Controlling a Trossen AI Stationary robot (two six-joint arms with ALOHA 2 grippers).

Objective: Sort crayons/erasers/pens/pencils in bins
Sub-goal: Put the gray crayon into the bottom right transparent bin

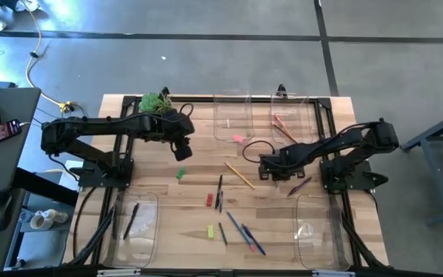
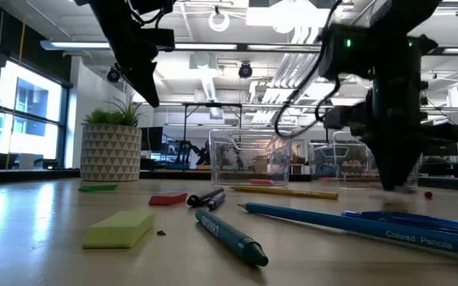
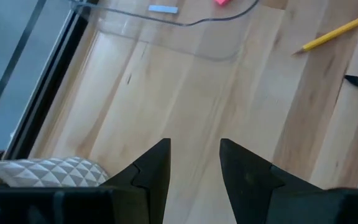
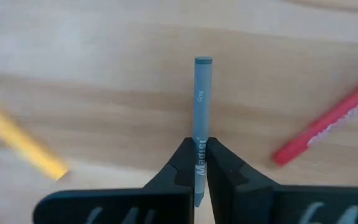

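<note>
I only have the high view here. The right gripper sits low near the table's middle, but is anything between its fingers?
Observer: Yes. The right wrist view shows the right gripper shut on a slim grey crayon, pinched near one end.
Operator: Is it lifted yet?
Observer: Yes. The crayon is held just off the wooden table, with a yellow pencil on one side and a red stick on the other.
Operator: And the left gripper?
Observer: The left wrist view shows the left gripper open and empty above bare wood.
</note>
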